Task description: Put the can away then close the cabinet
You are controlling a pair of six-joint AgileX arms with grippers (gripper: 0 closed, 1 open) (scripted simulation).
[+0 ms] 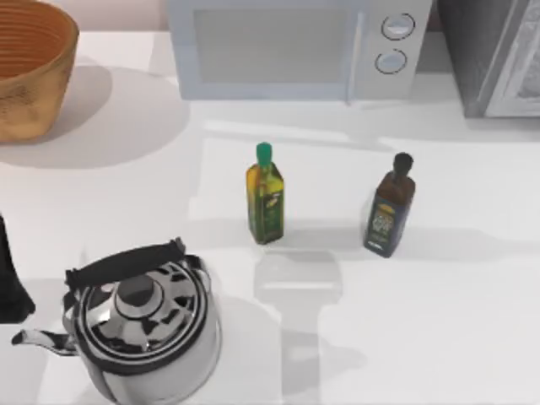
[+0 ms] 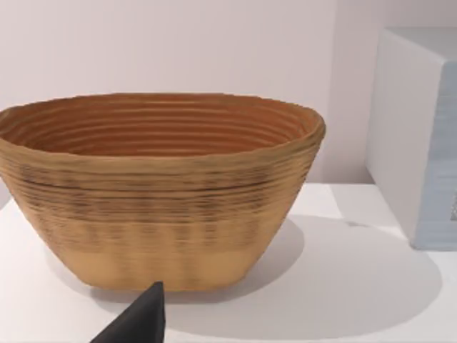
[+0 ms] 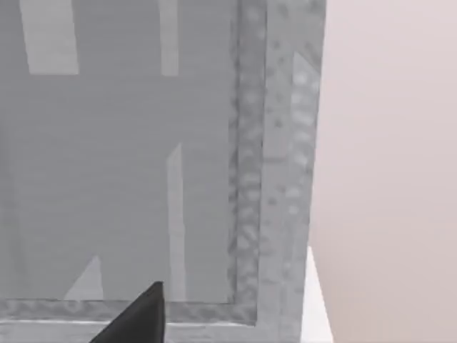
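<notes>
The can is out of view. The grey cabinet [image 1: 494,55] stands at the table's back right corner, with a lighter speckled panel along its right side. Its grey face and speckled frame [image 3: 246,179] stand close in front of my right gripper [image 3: 139,320], of which a dark tip pokes into the right wrist view. My left arm [image 1: 10,283] is parked at the table's left edge, beside the kettle. A dark tip of my left gripper [image 2: 139,321] points at the basket, holding nothing that I can see.
A woven basket [image 1: 29,67] sits at the back left and a white microwave [image 1: 295,46] at the back centre. A green-capped oil bottle [image 1: 265,194] and a dark bottle [image 1: 390,207] stand mid-table. A steel kettle [image 1: 139,325] sits at the front left.
</notes>
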